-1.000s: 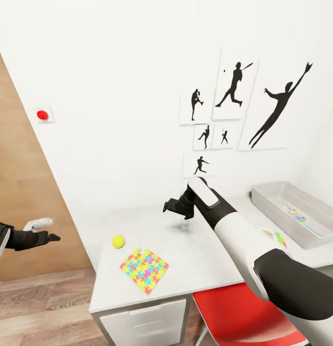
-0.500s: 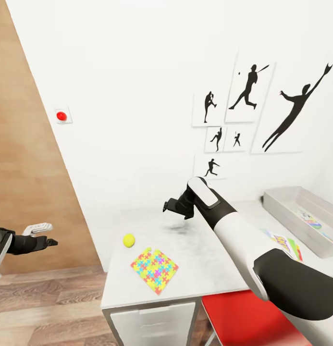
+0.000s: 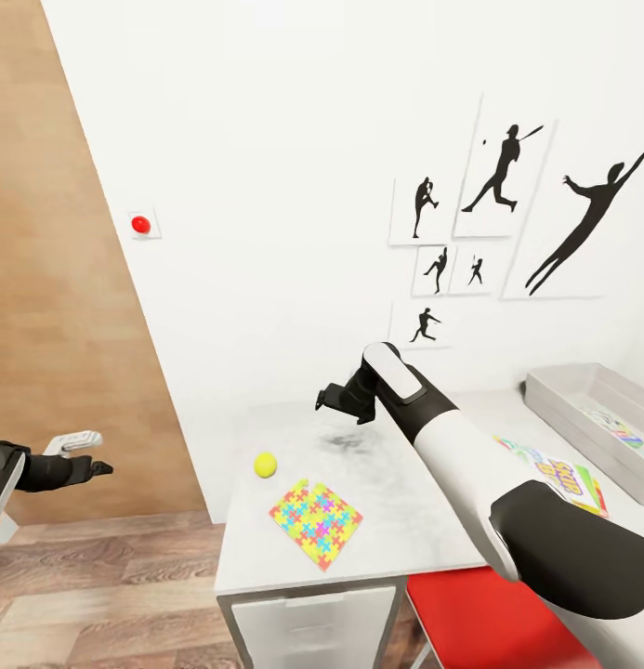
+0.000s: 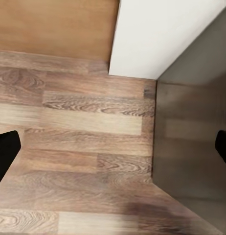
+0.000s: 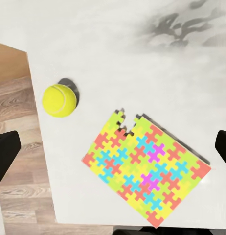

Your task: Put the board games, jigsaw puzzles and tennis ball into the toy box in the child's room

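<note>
1. Head view: the counter [image 3: 396, 520] runs across the lower middle and right of the frame, against a white wall with black sports silhouettes [image 3: 507, 218]. The tennis ball [image 3: 265, 465] sits near the counter's left edge, and one jigsaw puzzle [image 3: 317, 522] lies flat just below and right of it, close but not touching. Over at the right edge there's the toy box [image 3: 582, 423] with something colourful lying inside, and a printed game box [image 3: 563, 474] lies on the counter just in front of it, partly hidden by the right arm.
2. Same view: the right pincer [image 3: 333, 398] hangs above the middle of the counter, carrying nothing. The left pincer [image 3: 85, 460] is way off at the left edge over the wood floor [image 3: 98, 595], well apart from the counter. A red chair [image 3: 470, 623] pokes out at the bottom.
3. Left wrist view: the two dark fingertips [image 4: 5, 152] sit far apart at the frame's sides, so it's spread wide, nothing in it. Just plank floor, a white wall corner and a dark grey panel.
4. Right wrist view: fingertips [image 5: 5, 154] wide apart too, empty. The ball is at left centre, the puzzle at lower centre with a notch missing from its upper corner.
</note>
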Controlling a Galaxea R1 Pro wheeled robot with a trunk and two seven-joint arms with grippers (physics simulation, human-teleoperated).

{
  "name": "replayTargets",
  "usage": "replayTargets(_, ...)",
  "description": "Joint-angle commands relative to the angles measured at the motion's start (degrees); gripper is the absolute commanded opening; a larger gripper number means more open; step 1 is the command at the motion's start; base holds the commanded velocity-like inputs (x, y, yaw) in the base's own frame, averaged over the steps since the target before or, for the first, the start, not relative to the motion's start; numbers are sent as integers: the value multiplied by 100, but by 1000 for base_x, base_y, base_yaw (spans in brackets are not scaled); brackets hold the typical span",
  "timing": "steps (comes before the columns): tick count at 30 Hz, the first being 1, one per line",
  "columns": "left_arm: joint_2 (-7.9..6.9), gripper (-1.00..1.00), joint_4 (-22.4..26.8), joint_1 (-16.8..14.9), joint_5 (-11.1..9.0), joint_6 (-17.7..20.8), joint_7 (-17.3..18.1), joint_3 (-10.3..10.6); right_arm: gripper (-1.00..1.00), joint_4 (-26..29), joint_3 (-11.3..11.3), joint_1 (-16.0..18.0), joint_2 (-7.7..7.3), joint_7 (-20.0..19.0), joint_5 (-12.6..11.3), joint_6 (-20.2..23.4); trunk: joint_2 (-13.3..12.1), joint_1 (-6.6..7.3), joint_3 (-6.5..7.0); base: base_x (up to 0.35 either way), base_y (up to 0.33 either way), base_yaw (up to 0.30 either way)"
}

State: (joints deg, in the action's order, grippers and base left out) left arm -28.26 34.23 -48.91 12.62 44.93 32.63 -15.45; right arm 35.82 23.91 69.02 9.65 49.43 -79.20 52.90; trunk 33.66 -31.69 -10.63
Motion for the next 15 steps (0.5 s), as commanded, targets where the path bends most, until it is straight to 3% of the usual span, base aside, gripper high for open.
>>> replayTargets(1,4,100,5,-6,61,20,53,-28,100,6,18,7,-4,60,-60,-1,9,-2,-9,0,8,142)
replayTargets(15,8,100,4,-5,56,3,72,-28,100,-12,12,7,-7,54,-56,-8,9,-2,-3,0,2,40)
